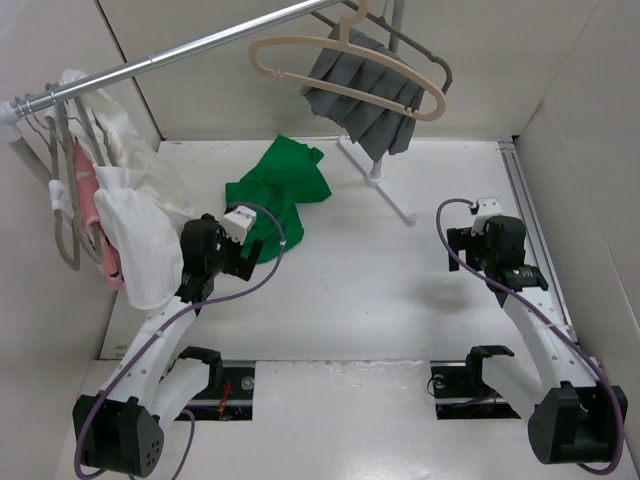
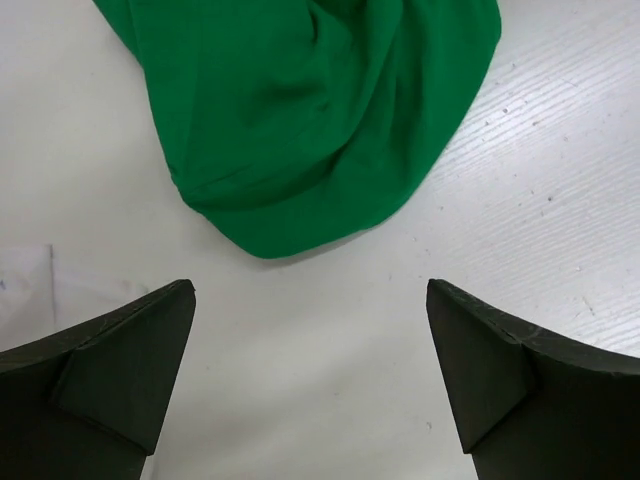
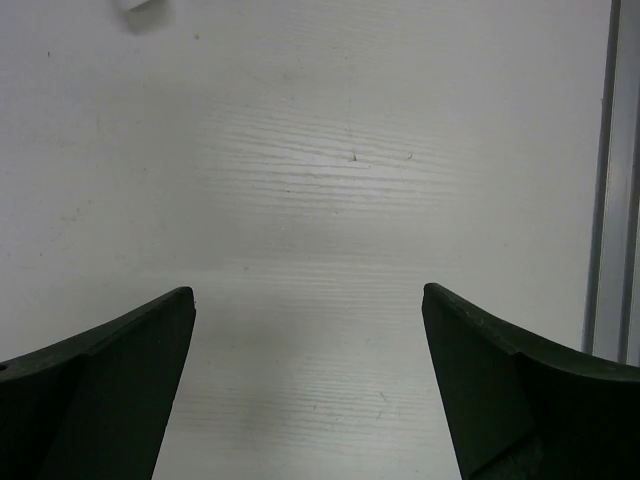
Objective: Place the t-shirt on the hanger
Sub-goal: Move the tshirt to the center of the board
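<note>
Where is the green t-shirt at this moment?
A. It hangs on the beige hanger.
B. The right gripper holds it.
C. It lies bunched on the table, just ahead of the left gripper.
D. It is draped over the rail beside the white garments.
C: the green t-shirt lies crumpled on the table, just beyond the open left gripper, while the beige hanger carries nothing.

T-shirt top beyond the left wrist view's upper edge
</note>
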Robot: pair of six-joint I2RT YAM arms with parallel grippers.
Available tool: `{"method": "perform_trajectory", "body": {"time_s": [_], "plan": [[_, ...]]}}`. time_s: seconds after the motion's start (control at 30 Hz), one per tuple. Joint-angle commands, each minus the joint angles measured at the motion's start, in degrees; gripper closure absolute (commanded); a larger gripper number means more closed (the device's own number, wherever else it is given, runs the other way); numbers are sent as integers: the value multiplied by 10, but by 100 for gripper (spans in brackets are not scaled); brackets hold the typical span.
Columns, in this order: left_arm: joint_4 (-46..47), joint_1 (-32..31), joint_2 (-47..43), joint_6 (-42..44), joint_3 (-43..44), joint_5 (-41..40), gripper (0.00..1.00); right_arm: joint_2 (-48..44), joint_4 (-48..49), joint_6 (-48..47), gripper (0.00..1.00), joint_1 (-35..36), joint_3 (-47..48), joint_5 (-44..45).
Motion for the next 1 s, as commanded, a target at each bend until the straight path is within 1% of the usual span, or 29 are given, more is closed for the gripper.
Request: {"method": "perform_trajectory", "body": {"time_s": [0.0,0.13,0.2,0.23,0.3,0.33,0.37,0.43,0.47,0.5,0.57,0.6,0.63,0.7,0.73,0.77,0.8,0.97], "plan": [[-10,-2,-11,22,23,31,0,4,16,-14,0,-4,31,-5],[-5,-2,-43,42,23,95,0,4,16,-20,0,-4,36,-5],[1,-2,-49,69,11,120,0,9,16,-26,0,-4,36,-5],[1,-2,-49,87,2,149,0,9,16,-26,0,-4,36,-10],[-21,-2,-44,254,-12,205,0,9,16,-26,0,-4,36,-16],[-61,-2,-32,324,-21,232,3,9,16,-26,0,-4,36,-16],[-62,-10,-24,357,-29,249,5,9,16,-32,0,-4,36,-21],[-12,-26,-2,321,-42,214,13,9,16,-37,0,-4,36,-28],[27,-35,35,291,-42,165,23,3,11,-44,0,-4,36,-39],[38,-49,57,290,-42,143,27,3,11,-44,0,-4,36,-45],[61,-54,110,285,-33,104,27,3,11,-63,0,-4,31,-60],[67,-54,120,285,-24,77,27,3,11,-69,0,-4,31,-78],[68,-54,127,285,-18,70,25,3,17,-69,0,-4,31,-87],[89,-54,134,291,-18,69,19,-2,17,-76,0,-4,26,-98],[100,-54,134,291,-18,69,12,-2,23,-76,0,-4,19,-105],[112,-54,134,282,-24,69,9,-2,30,-76,0,-4,13,-105],[145,-54,151,258,-24,69,8,3,38,-76,0,-4,13,-114],[228,-54,226,255,-11,63,6,10,44,-82,0,-4,13,-140]]}}
